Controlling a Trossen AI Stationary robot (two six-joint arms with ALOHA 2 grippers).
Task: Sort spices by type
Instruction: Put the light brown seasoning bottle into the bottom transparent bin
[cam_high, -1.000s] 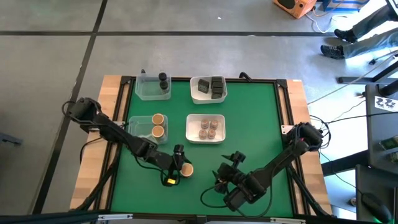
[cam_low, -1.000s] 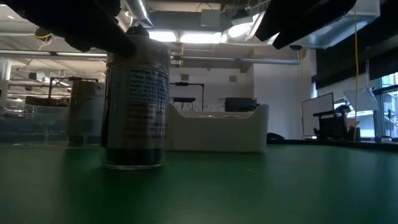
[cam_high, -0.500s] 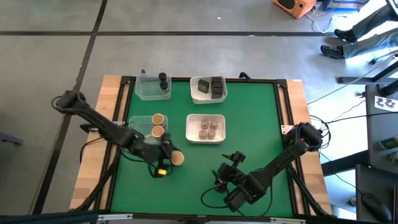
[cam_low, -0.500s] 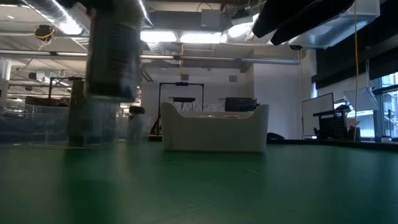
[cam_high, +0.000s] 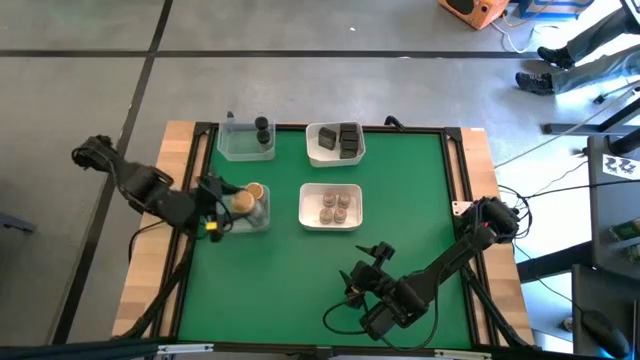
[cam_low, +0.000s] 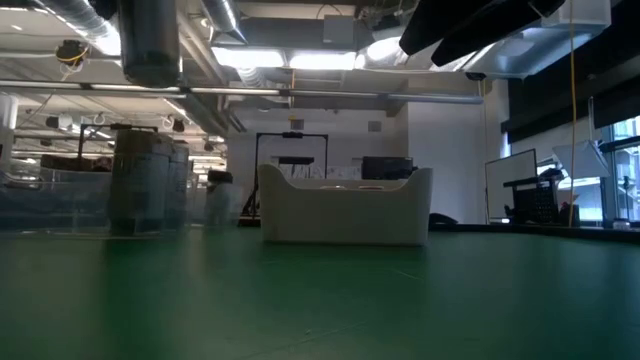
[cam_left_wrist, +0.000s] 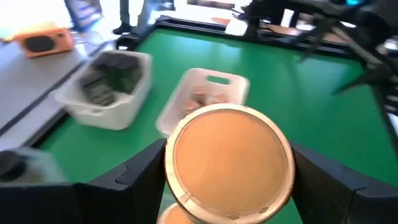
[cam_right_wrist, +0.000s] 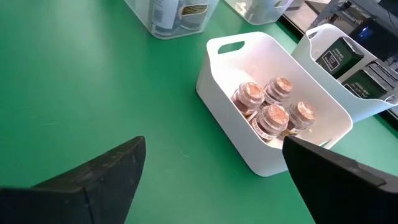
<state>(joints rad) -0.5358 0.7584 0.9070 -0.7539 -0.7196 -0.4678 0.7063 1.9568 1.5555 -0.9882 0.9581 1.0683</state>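
Note:
My left gripper is shut on a wider tan-topped round jar and hovers over the clear tub at the table's left. In the low view the jar hangs high above the tub. Another tan-topped jar stands in that tub. Small brownish jars stand in a white tray. Dark grey tins fill the far white tray, and black cylinders stand in the far clear tub. My right gripper waits open near the table's near edge. My left gripper pinches the tan-topped jar by its side wall just below the lid, one finger on each side. The jar is lifted clear and upright, its tan lid facing the wrist camera, above the clear tub.
Bare green mat stretches across the table's right half and between my right gripper and the trays. A raised black frame edges the mat. A person's legs show on the floor beyond the far right corner.
My left gripper has lifted the tan-topped jar off the mat near the table's near middle. It has carried the jar up and toward the far left, ending over the clear tub with the other tan-topped jars. It closed on the jar just before lifting it.

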